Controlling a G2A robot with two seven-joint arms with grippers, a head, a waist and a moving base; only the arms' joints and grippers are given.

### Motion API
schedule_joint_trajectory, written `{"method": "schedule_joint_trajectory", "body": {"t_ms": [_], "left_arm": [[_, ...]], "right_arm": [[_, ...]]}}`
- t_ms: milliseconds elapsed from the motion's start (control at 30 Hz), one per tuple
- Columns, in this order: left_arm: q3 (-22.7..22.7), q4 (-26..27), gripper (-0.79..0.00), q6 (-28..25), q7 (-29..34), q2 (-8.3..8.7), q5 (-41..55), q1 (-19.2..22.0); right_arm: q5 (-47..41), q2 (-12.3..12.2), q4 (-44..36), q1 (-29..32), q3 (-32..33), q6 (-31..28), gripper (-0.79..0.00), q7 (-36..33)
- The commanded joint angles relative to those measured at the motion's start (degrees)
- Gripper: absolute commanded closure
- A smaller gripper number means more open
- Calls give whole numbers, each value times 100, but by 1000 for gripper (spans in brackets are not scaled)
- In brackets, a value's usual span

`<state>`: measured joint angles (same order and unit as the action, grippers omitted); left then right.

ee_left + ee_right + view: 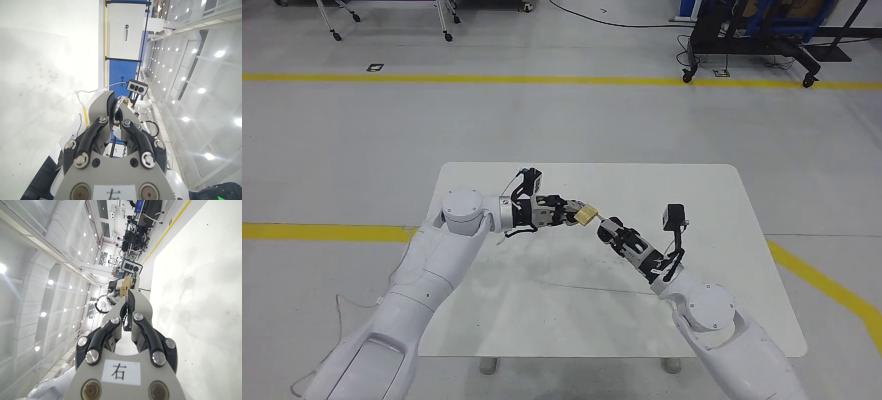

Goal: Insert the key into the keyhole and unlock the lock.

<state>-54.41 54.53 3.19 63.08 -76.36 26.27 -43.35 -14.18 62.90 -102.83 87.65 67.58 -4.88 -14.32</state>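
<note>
at the left of the top view the left gripper point(570, 211) points rightward above the white table point(712, 200), its fingers clamped on the lock point(586, 214). its wrist view shows the steel shackle point(118, 107) pinched between the pads, with the brass body standing out past the tips. so the lock is off the table, held in the air over its middle. its long axis runs from the shackle in the left gripper out and slightly toward the robot, so the keyhole end faces the other arm. just to the right, the right gripper point(609, 229) comes up along nearly the same slanted line, nose to nose with the left. its fingers are drawn together, and their tips are a short gap away from the lock's end face. the key sticks out from between the pads toward the lock, and i cannot tell whether its blade has entered the keyhole. by my judgement the coming move turns on this line-up. the keyhole lies straight ahead of the right fingertips, so the right arm should push and then twist along the lock's axis. the left arm only braces.
</note>
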Motion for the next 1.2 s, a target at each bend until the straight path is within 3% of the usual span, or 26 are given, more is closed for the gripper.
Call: {"method": "schedule_joint_trajectory", "body": {"t_ms": [0, 267, 900, 1167], "left_arm": [[-44, -7, 0, 6, -62, 8, 27, -7], [-91, 83, 0, 49, -140, 35, -50, -60], [-29, 195, 0, 27, -95, 45, -245, -72], [-188, 212, 0, -175, 129, 142, -537, 9]], "right_arm": [[11, 3, -27, 29, 19, -13, 0, -13], [40, 5, -201, 185, 123, -72, 0, -156], [9, 103, 80, -111, 11, 223, 0, -315], [-510, 32, 103, -49, 345, 157, 0, -1551]]}}
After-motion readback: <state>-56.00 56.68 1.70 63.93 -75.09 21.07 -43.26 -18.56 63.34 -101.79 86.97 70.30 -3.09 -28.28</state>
